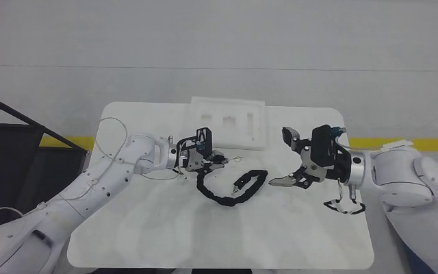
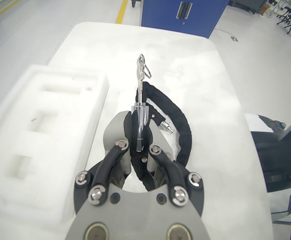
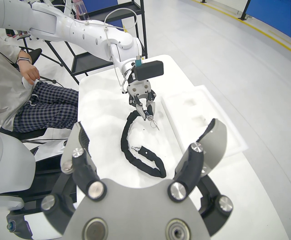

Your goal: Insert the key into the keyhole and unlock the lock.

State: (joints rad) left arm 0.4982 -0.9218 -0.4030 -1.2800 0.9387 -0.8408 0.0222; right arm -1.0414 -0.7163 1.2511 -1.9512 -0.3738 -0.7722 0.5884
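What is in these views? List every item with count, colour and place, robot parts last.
chain lock: one, black sleeve, curled on the table's middle
lock cylinder: one, silver, at one chain end, gripped
key: one, silver, inserted in the cylinder's keyhole
key ring: one, silver, through the key's head
locking pin: one, silver, at the free chain end, lying apart from the cylinder
foam tray: one, white, at the table's far edge
table: one, white
cabinet: one, blue, beyond the table
left end effector: one, shut on the cylinder
right end effector: one, open, beside the chain
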